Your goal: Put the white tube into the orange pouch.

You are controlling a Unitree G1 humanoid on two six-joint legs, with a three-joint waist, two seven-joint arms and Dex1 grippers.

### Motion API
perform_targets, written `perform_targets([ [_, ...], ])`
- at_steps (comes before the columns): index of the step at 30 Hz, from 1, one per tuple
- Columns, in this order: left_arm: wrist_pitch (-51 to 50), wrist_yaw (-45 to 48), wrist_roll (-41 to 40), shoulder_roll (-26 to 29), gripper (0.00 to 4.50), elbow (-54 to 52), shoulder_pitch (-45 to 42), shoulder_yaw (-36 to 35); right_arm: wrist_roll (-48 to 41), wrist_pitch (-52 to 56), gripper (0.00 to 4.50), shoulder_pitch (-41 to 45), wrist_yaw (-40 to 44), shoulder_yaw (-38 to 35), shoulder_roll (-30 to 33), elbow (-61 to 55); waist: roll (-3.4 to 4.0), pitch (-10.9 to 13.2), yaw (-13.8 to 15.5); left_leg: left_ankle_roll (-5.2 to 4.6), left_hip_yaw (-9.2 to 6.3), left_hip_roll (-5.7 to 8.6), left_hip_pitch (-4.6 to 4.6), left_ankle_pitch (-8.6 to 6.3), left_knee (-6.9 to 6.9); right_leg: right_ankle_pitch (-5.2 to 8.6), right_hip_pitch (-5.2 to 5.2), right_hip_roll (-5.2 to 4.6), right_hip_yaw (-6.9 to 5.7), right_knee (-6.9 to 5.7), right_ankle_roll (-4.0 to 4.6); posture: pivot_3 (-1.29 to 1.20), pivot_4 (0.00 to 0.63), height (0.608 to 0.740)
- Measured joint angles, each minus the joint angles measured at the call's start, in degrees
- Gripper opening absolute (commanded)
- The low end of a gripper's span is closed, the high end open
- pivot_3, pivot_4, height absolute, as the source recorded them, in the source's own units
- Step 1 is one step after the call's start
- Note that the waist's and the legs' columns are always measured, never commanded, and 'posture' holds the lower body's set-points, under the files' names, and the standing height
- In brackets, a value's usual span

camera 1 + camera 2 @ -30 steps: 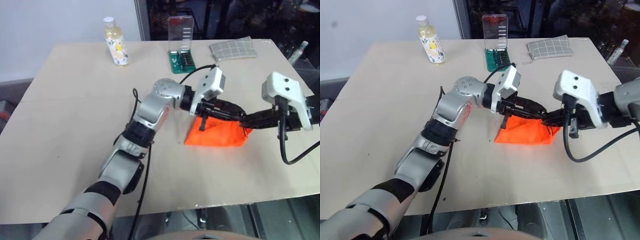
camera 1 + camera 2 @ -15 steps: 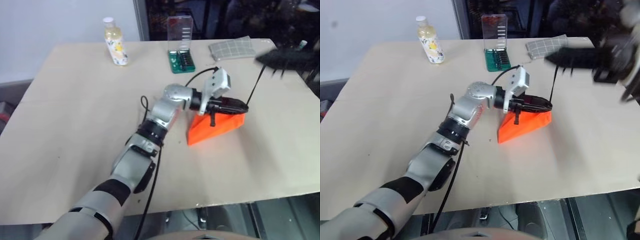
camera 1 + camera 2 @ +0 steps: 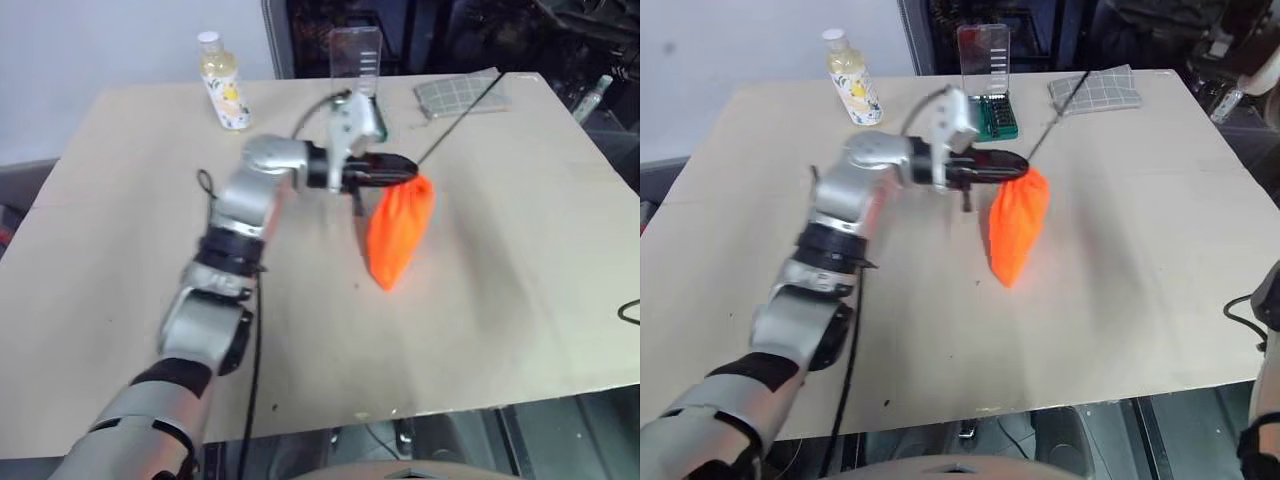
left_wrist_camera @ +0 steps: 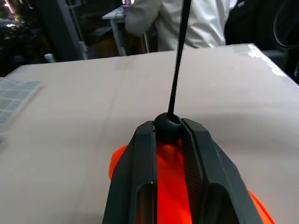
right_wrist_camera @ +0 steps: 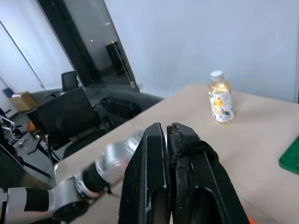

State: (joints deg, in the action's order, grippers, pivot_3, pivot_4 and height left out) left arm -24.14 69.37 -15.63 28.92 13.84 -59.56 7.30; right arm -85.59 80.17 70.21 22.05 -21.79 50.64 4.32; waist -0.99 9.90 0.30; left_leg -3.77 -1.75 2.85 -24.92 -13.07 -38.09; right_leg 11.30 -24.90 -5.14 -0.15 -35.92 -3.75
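Left hand (image 3: 400,170) clamped on pouch (image 3: 397,232) neck, bag hanging just below it over worktop (image 3: 520,260) — cord (image 3: 460,112) taut toward right hand (image 5: 168,133), pinched together on it, likely cinching; tube unseen, presumably inside.

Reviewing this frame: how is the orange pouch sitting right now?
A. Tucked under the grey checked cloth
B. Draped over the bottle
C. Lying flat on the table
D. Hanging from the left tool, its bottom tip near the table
D: the left tool pinches the top of the orange pouch, which hangs down toward the table.
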Motion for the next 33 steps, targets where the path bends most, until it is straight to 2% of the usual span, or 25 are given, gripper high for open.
perform_targets([
  [3, -2.0, 2.7, -0.6, 6.5, 0.21, -2.5, -2.7, -1.0, -1.2, -2.1, 0.0, 0.5, -1.0, 0.0, -1.6, 0.0, 0.01, 0.0, 0.5, -0.08, 0.01, 0.08, 0.08, -0.05, -0.03, 0.0, 0.12, 0.12, -0.09, -0.02, 0.0, 0.0, 0.15, 0.74],
  [7, -2.2, 4.4, -0.2, 7.0, 0.21, -3.5, -3.7, 1.5, -1.4, -4.6, 0.0, -1.0, -1.4, 0.0, -1.5, -1.4, 0.01, 0.0, 1.2, -0.16, -0.06, 0.2, 0.11, -0.09, -0.26, 0.0, 0.36, 0.1, -0.17, 0.02, -0.01, 0.0, 0.15, 0.74],
  [10, -0.6, 2.5, 2.9, -0.5, 0.21, -0.5, -2.5, 6.9, 0.8, -6.9, 0.0, -9.5, -2.5, -2.3, 0.2, -5.3, -0.05, 0.0, 2.1, -0.33, -0.08, 0.29, 0.16, -0.17, -0.41, -0.02, 0.59, 0.08, -0.16, 0.07, -0.05, 0.0, 0.15, 0.74],
  [13, 5.9, -1.8, 7.9, -9.0, 0.21, 8.7, -0.1, 13.2, 6.9, -8.5, 0.0, -20.8, -2.3, -2.5, 2.4, -11.2, -0.07, 0.0, 1.9, -0.44, 0.1, 0.32, 0.07, -0.21, -0.48, -0.2, 0.52, 0.08, 0.02, 0.07, -0.37, 0.0, 0.15, 0.74],
  [14, 6.9, -2.7, 8.9, -10.0, 0.21, 10.6, 0.1, 13.9, 8.0, -8.6, 0.0, -22.2, -2.3, -2.4, 2.4, -11.9, -0.05, 0.0, 1.8, -0.44, 0.13, 0.32, 0.12, -0.22, -0.5, -0.2, 0.53, 0.08, 0.02, 0.08, -0.38, 0.0, 0.15, 0.74],
  [16, 13.4, -6.9, 12.3, -14.9, 0.21, 19.5, 0.4, 15.8, 14.1, -12.1, 0.0, -30.9, -1.4, -2.2, 3.7, -17.4, -0.05, 0.0, 1.7, -0.67, 0.27, 0.26, 0.14, -0.35, -0.43, -0.2, 0.43, 0.08, 0.1, 0.07, -0.4, 0.0, 0.15, 0.74],
  [19, 19.0, -11.1, 14.3, -18.9, 0.21, 26.9, 2.5, 15.3, 24.0, -18.4, 0.0, -43.2, 1.7, -0.4, 5.3, -24.7, -0.03, 0.0, 0.7, -0.68, 0.36, 0.12, 0.15, -0.36, -0.34, -0.2, 0.29, 0.16, 0.18, 0.03, -0.4, 0.0, 0.15, 0.74],
  [20, 19.9, -12.0, 14.2, -19.6, 1.01, 28.0, 3.2, 14.6, 26.9, -20.3, 0.52, -46.1, 2.7, 0.4, 5.3, -26.1, -0.03, 0.0, 0.4, -0.68, 0.39, 0.1, 0.15, -0.36, -0.35, -0.2, 0.26, 0.17, 0.22, 0.0, -0.4, 0.0, 0.15, 0.74],
  [21, 20.1, -12.4, 13.9, -20.2, 1.22, 28.3, 3.7, 13.4, 29.2, -22.0, 0.67, -48.4, 3.5, 1.2, 5.3, -27.0, -0.02, -0.1, 0.2, -0.68, 0.44, 0.09, 0.19, -0.36, -0.35, -0.2, 0.26, 0.18, 0.3, -0.02, -0.4, 0.0, 0.15, 0.74],
  [23, 19.2, -12.3, 11.9, -20.2, 2.18, 25.2, 6.2, 11.3, 33.9, -26.0, 1.55, -53.3, 5.2, 1.9, 5.3, -28.8, 0.03, -0.1, 0.1, -0.69, 0.47, 0.05, 0.28, -0.37, -0.39, -0.21, 0.31, 0.19, 0.36, -0.08, -0.4, 0.0, 0.15, 0.74],
  [25, 16.2, -11.1, 8.3, -17.8, 3.19, 16.4, 12.5, 8.5, 40.0, -31.1, 2.57, -60.3, 7.2, 3.2, 5.6, -30.7, 0.07, -0.2, -0.1, -0.68, 0.45, -0.01, 0.35, -0.37, -0.38, -0.21, 0.36, 0.19, 0.37, -0.08, -0.39, 0.0, 0.15, 0.74],
  [26, 14.7, -10.3, 6.5, -16.0, 3.53, 12.0, 15.6, 7.4, 42.8, -33.0, 2.89, -63.9, 8.3, 3.8, 5.9, -30.8, 0.07, -0.2, -0.1, -0.67, 0.44, -0.03, 0.36, -0.37, -0.38, -0.21, 0.36, 0.16, 0.39, -0.08, -0.38, 0.0, 0.15, 0.74],
  [27, 12.0, -9.8, 4.3, -13.8, 4.02, 6.2, 19.3, 5.6, 45.6, -35.6, 3.4, -68.1, 10.0, 4.1, 6.3, -30.9, 0.07, -0.2, -0.1, -0.65, 0.44, -0.03, 0.32, -0.36, -0.38, -0.21, 0.32, 0.15, 0.42, -0.08, -0.38, 0.0, 0.15, 0.74],
  [28, 8.8, -9.6, 1.8, -10.8, 4.5, -0.6, 23.4, 3.4, 48.4, -38.4, 4.1, -72.8, 12.3, 3.9, 6.4, -30.7, 0.08, -0.2, -0.1, -0.61, 0.43, -0.04, 0.31, -0.35, -0.38, -0.21, 0.31, 0.12, 0.52, -0.07, -0.38, 0.0, 0.15, 0.74],
  [29, 6.2, -9.8, 0.2, -8.6, 4.5, -4.5, 25.4, 1.4, 50.0, -40.2, 4.47, -75.5, 14.0, 3.6, 6.4, -30.4, 0.09, -0.2, 0.0, -0.58, 0.43, -0.03, 0.32, -0.33, -0.4, -0.21, 0.31, 0.12, 0.59, -0.07, -0.38, 0.0, 0.15, 0.74],
  [33, -1.7, -12.7, -7.0, -2.3, 4.5, -19.2, 31.4, -8.0, 53.2, -48.2, 4.47, -83.9, 20.9, -2.9, 4.7, -31.7, 0.14, -0.2, 0.6, -0.56, 0.41, -0.02, 0.52, -0.34, -0.44, -0.21, 0.58, 0.11, 0.51, 0.08, -0.38, 0.0, 0.15, 0.74],
])
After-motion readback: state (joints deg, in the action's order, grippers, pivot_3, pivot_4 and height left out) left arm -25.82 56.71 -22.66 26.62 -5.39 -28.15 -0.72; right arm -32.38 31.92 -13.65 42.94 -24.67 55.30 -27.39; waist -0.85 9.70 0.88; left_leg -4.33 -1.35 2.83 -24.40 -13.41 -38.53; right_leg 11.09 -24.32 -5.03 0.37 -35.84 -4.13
